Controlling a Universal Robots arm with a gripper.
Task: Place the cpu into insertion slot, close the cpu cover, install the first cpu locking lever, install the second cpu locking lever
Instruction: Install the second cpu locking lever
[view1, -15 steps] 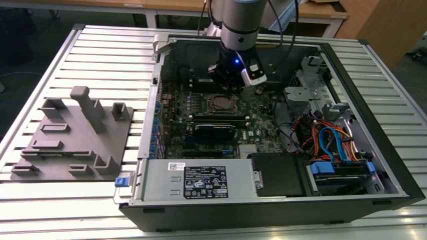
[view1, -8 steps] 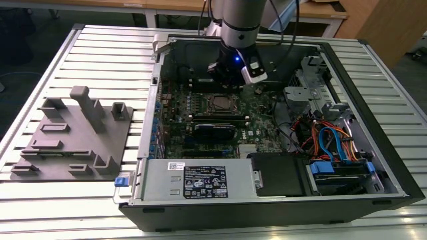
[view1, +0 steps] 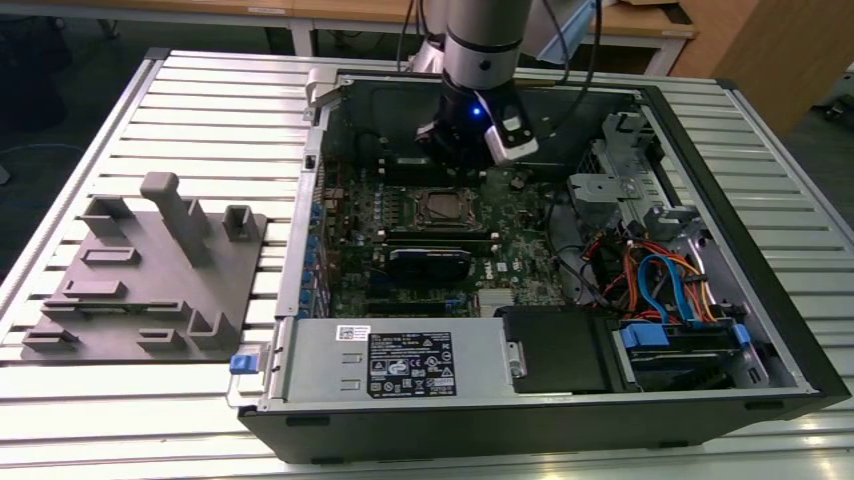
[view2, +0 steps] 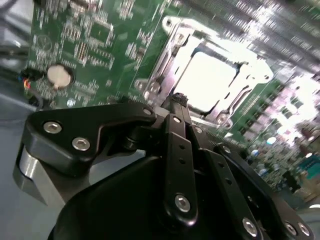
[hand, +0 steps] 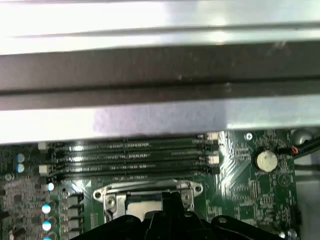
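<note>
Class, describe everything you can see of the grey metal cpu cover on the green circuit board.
The cpu cover, a thin grey metal frame with a square cut-out, lies flat on the green circuit board, closed over the bright silver cpu. Screws show at its corners. The black gripper hovers at its edge; contact is unclear.

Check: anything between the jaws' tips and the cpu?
Second wrist view: the gripper is right at the cpu cover rim framing the cpu; nothing in between.
</note>
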